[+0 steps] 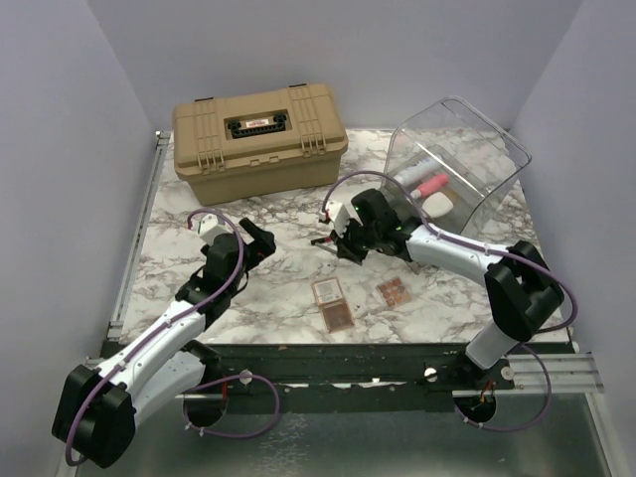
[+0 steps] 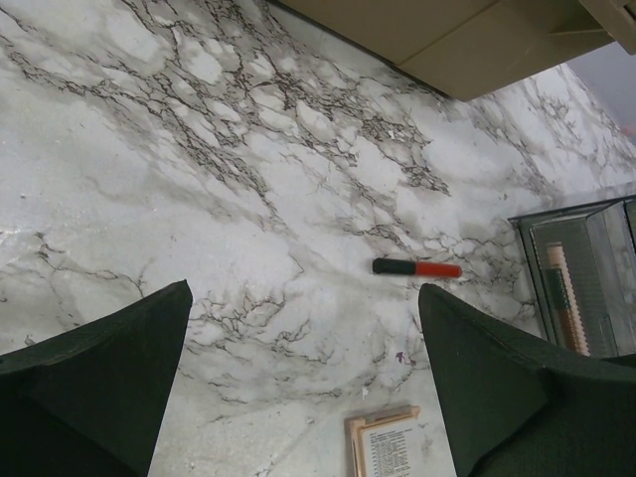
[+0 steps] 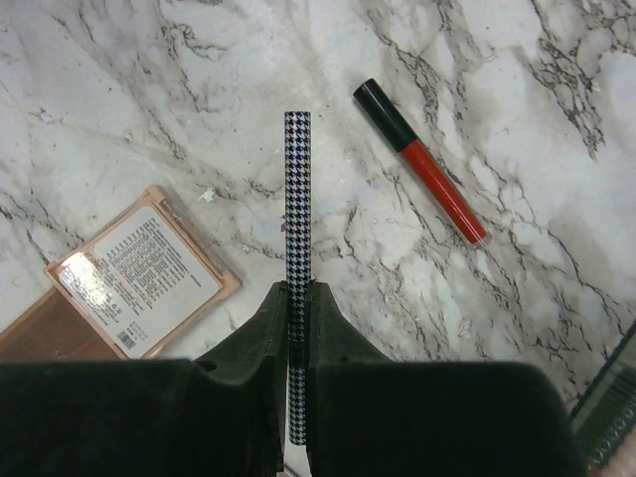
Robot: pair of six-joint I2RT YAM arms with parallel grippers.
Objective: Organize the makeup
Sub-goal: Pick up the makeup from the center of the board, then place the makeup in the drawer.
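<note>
My right gripper [image 3: 297,298] is shut on a thin black-and-white checked pencil [image 3: 297,189], held just above the marble; in the top view the gripper [image 1: 333,241] is at the table's middle. A red pencil with a black cap [image 3: 422,164] lies to its right, also seen in the left wrist view [image 2: 417,268]. A square palette [image 3: 144,268] lies to its left, label side up. My left gripper [image 2: 303,378] is open and empty above bare marble, left of the palettes [image 1: 328,291]. A pink tube [image 1: 429,185], a white tube [image 1: 412,169] and a white oval piece [image 1: 440,207] lie inside the clear bin [image 1: 497,149].
A large tan hard case [image 1: 258,139] stands at the back left. The clear bin stands upright at the back right, its opening facing up. Two palettes [image 1: 336,318] lie near the front edge. A metal rail [image 1: 134,248] runs along the table's left side.
</note>
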